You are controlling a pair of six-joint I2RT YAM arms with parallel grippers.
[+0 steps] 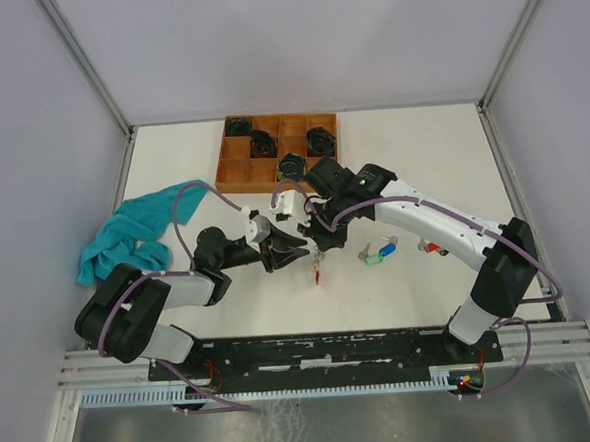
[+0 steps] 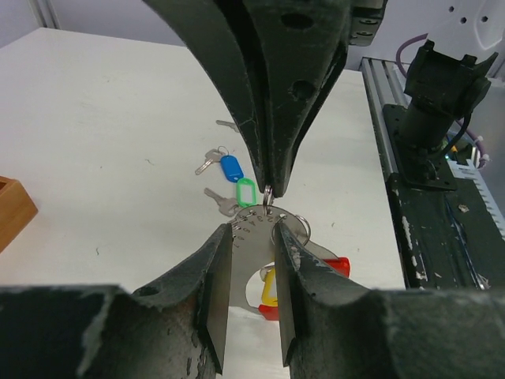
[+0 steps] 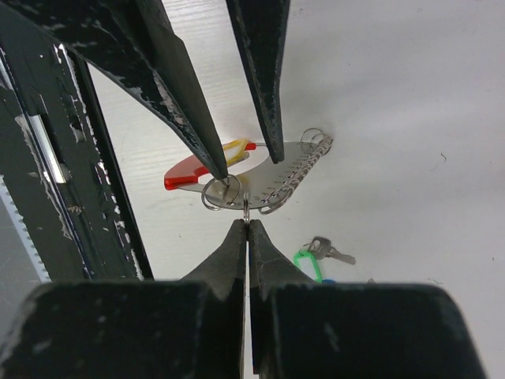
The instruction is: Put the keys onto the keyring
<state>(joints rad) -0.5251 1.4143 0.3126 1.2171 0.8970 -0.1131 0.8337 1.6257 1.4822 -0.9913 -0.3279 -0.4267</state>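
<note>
The keyring (image 2: pixel 254 251), a flat silver plate with several small rings, a red end and a yellow tag (image 2: pixel 270 286), hangs well above the table (image 1: pixel 442 162). My right gripper (image 3: pixel 247 223) is shut on one small ring at the plate's edge and shows from above as right gripper (image 2: pixel 268 188). The left gripper (image 2: pixel 252 229) is open, its fingers standing on either side of the plate's face; opposite, the left gripper (image 3: pixel 251 167) has one tip by a ring. Keys with a green tag (image 2: pixel 246 192) and a blue tag (image 2: pixel 230 167) lie on the table beyond.
A wooden compartment tray (image 1: pixel 234 170) with black coiled bundles stands at the back. A teal cloth (image 1: pixel 126 236) lies at the left. Another key with a red tag (image 1: pixel 432 246) lies right of the green and blue ones. A metal rail (image 1: pixel 323 352) runs along the near edge.
</note>
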